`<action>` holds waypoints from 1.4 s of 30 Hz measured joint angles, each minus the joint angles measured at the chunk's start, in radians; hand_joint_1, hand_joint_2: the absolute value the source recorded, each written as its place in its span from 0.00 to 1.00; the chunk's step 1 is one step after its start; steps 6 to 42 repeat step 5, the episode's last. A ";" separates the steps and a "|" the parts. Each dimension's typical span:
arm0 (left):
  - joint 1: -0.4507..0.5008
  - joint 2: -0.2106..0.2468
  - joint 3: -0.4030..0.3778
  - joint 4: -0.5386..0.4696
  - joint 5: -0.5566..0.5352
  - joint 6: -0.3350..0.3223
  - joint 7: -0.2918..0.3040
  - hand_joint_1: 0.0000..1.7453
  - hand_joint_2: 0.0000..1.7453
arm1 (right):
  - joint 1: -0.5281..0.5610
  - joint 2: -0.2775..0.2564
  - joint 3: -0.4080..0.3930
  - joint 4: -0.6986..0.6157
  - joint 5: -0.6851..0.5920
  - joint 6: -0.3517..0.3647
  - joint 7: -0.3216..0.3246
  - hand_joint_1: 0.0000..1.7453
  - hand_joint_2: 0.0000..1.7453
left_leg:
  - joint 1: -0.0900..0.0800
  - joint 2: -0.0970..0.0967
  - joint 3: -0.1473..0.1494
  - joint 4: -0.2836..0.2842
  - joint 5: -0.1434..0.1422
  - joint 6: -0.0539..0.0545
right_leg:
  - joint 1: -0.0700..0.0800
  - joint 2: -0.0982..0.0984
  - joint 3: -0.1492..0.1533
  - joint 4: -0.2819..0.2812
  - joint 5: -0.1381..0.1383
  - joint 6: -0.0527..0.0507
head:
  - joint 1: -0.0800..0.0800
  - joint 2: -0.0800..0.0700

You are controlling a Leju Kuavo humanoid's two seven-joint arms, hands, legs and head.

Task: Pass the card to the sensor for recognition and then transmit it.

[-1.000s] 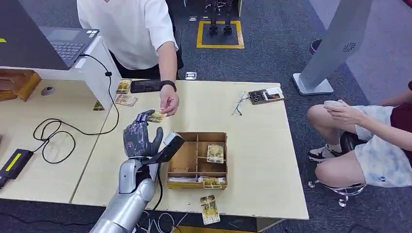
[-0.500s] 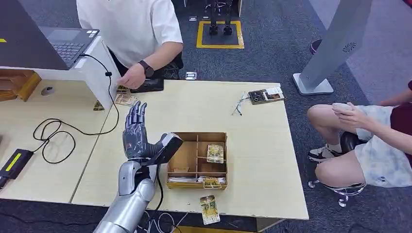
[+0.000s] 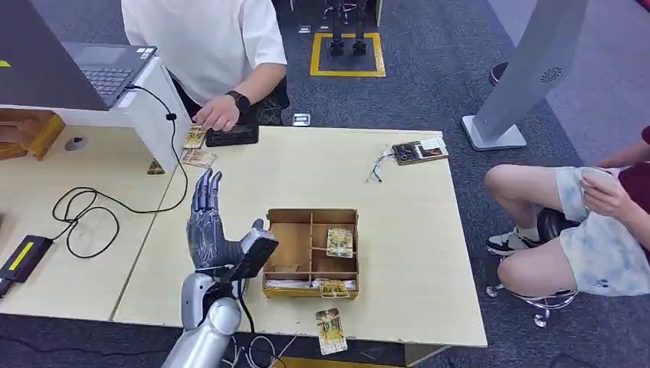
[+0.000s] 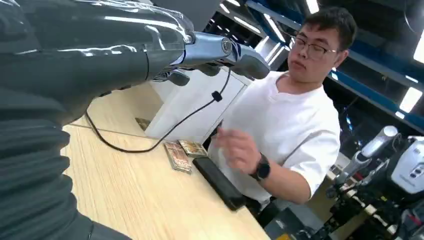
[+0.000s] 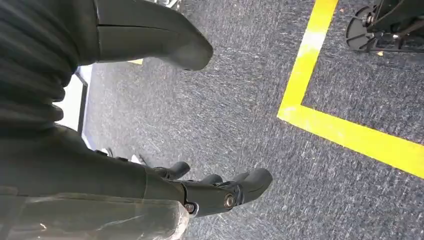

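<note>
Left hand: the left hand (image 3: 213,230) is up over the table (image 3: 398,222) with fingers straight and spread, palm empty, nothing grasped
Right hand: the right hand (image 5: 220,190) hangs low over grey carpet beside a yellow floor line (image 5: 320,120), fingers loosely apart, holding nothing
Cards: the next card (image 3: 339,242) stands in the wooden box (image 3: 310,253), in a compartment on the side away from the left hand; another card (image 3: 333,288) lies along the box's near edge, and a third card (image 3: 330,330) lies flat at the table's near edge, long axis running toward the robot
Key relation: the box sits just beside the left hand, to its right, so the boxed card is a short sideways reach across the dividers; my read is that the left hand is far nearer than the hanging right one
Sensor: the dark flat sensor (image 3: 231,135) lies at the far table edge, ahead of the left hand, long axis across the table
Person: a person's hand (image 3: 217,116) hovers at the sensor, next to two finished cards (image 3: 196,146)
In the way: the box walls and dividers hem in the card; the person's hand crowds the sensor; a black cable (image 3: 92,207) loops well to the left, clear of the reach
</note>
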 joint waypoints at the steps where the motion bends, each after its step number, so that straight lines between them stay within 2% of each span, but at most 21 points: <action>1: 0.012 0.000 -0.002 -0.019 0.020 0.000 -0.010 0.00 1.00 | 0.000 0.000 0.000 0.000 -0.006 -0.001 0.000 0.00 1.00 | 0.000 0.000 0.000 0.000 0.000 0.000 | 0.000 0.000 0.000 0.000 0.000 0.000 | 0.000 0.000; 5: 0.059 0.001 -0.016 -0.092 0.055 0.000 -0.028 0.00 1.00 | 0.002 0.001 0.000 0.000 -0.008 -0.003 0.000 0.00 1.00 | 0.000 0.000 0.000 0.000 0.000 0.000 | 0.000 0.000 0.000 0.000 0.000 0.000 | 0.000 0.000; 42: 0.059 0.001 -0.016 -0.092 0.055 0.000 -0.028 0.00 1.00 | 0.002 0.001 0.000 0.000 -0.008 -0.003 0.000 0.00 1.00 | 0.000 0.000 0.000 0.000 0.000 0.000 | 0.000 0.000 0.000 0.000 0.000 0.000 | 0.000 0.000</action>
